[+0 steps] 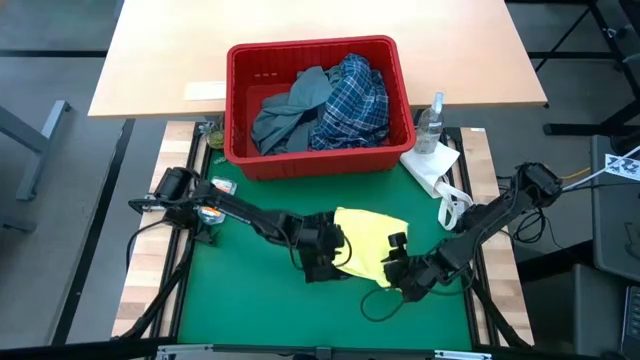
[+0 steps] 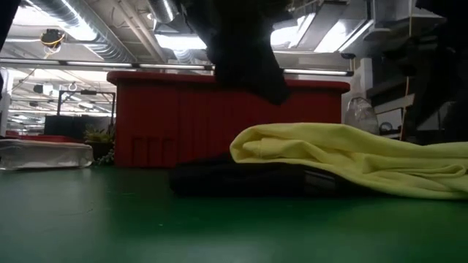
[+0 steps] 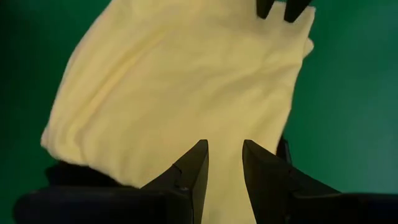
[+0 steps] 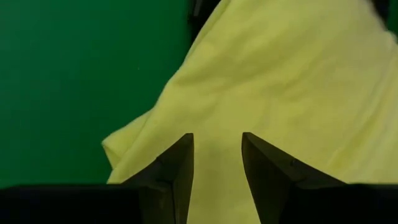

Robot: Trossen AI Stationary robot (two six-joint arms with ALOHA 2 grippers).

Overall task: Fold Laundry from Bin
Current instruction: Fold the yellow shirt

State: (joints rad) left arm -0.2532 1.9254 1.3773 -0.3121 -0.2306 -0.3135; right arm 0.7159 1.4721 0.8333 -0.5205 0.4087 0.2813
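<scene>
Lying on the green mat (image 1: 250,310), near the front: yellow cloth (image 1: 372,240) on top of a black garment, held by neither gripper (fingers apart, above the cloth). Farther back: red bin (image 1: 385,152) holding plaid shirt (image 1: 352,100) and grey-blue garment (image 1: 290,112).

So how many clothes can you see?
4: a yellow garment and a black garment beneath it on the green mat; a grey-blue garment and a plaid shirt in the red bin. More may hide underneath.
</scene>
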